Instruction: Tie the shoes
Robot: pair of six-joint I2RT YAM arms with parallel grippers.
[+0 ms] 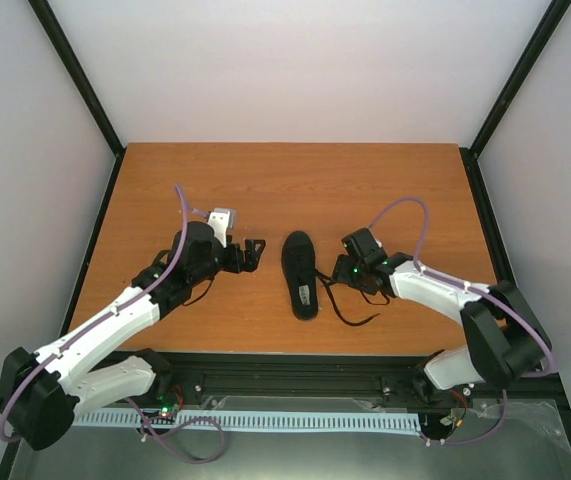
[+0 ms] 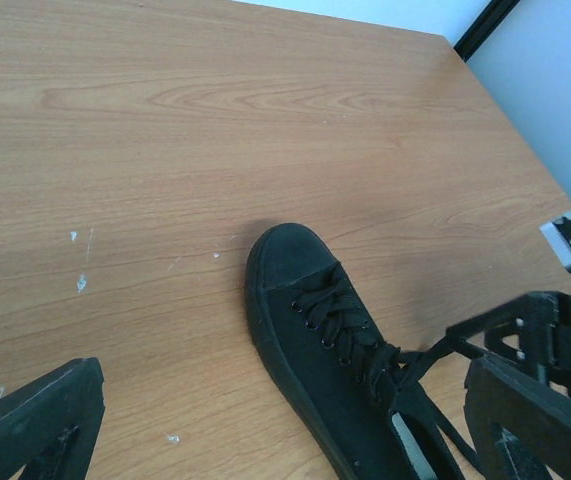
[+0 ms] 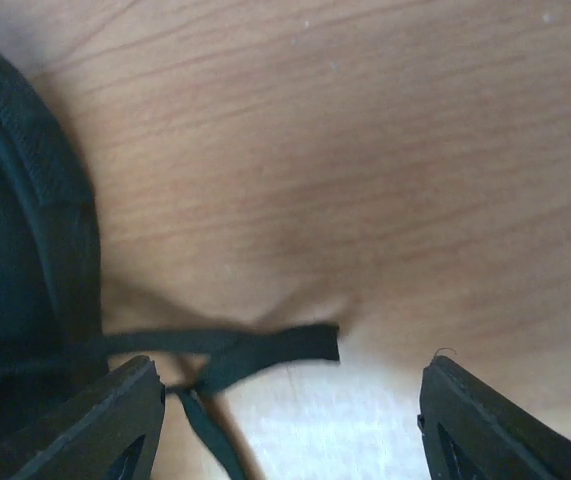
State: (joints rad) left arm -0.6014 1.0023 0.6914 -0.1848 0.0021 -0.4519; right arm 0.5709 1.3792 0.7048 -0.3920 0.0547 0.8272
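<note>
Closest in, the right gripper [image 3: 290, 380] holds its two black fingers [image 3: 85, 420] well apart, low over the table [image 3: 415, 150], with nothing in them. A loose lace end [image 3: 295, 345] lies flat on the wood between them and runs back to the shoe [image 3: 5, 250] just beside. On the far side of the shoe the left gripper [image 1: 252, 253] hangs near it, spread as wide as it goes and just as empty.

I'd say the job in hand is picking up that lace end. The fingers should come straight down astride the lace, a little back from its tip, and close fully. It is thin and lies flat, so a shallow pinch could meet only wood. Any pull ought to be gentle, since a shoe this small looks likely to slide.

Between the two grippers, the shoe rests sole down, toe pointing away from the arms. It is narrow, low-cut and all black. Thin flat laces [image 1: 350, 305] criss-cross the eyelets [image 2: 325, 325], unknotted, and trail loose on the right gripper's side.
</note>
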